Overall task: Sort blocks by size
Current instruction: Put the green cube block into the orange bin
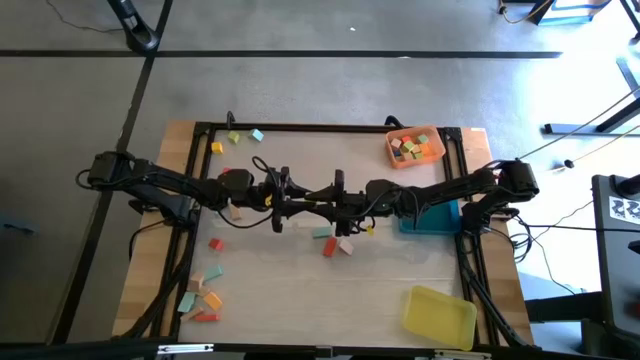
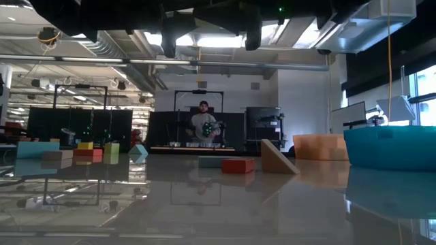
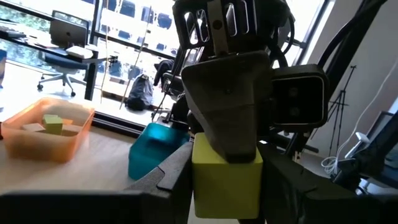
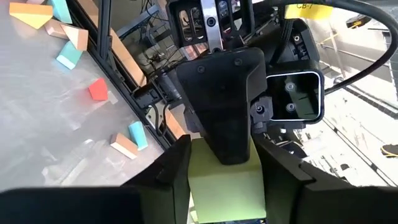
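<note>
I see both grippers meeting mid-table on one yellow-green wooden cube [image 3: 225, 180]; left gripper [image 3: 224, 186] clamps it; right gripper [image 4: 224, 180] grips too; I'd release one side only once the other's hold is firm.

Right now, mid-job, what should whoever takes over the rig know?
Left gripper: shut on a yellow block, in the air over mid-table.
Right gripper: facing it, fingers around the same block, apparently a handover.
Done: a few blocks in the orange tray.
Blue tray: contents hidden. Yellow tray: nothing seen in it.
Left: loose blocks at centre, near-left and far-left.
</note>
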You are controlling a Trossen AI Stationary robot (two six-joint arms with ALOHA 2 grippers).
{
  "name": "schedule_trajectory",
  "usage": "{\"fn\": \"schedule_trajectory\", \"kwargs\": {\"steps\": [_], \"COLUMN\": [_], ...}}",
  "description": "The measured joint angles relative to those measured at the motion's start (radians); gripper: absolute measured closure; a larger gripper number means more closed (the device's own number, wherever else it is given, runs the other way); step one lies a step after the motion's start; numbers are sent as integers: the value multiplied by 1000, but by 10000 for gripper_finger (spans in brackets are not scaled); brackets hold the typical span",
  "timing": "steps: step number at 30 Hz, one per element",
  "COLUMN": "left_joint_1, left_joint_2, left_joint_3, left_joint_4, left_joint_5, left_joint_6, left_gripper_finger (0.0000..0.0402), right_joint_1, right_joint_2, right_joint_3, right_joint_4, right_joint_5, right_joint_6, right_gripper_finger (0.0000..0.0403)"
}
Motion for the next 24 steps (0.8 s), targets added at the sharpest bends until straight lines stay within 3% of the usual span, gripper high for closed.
{"fn": "schedule_trajectory", "kwargs": {"steps": [4,9,15,18,24], "left_joint_1": [1,17,57,77,87], "left_joint_2": [0,-4,-132,-224,-318], "left_joint_3": [0,0,1,0,-1], "left_joint_4": [2,-13,-227,-412,-765], "left_joint_5": [0,18,23,-48,-325], "left_joint_6": [5,38,119,148,125], "left_gripper_finger": [264,224,182,179,185], "right_joint_1": [0,14,35,26,-83], "right_joint_2": [0,-5,-102,-182,-331], "right_joint_3": [0,0,0,1,1], "right_joint_4": [-8,-13,-139,-287,-638], "right_joint_5": [0,42,173,309,579], "right_joint_6": [7,81,233,298,461], "right_gripper_finger": [257,264,266,266,266]}}
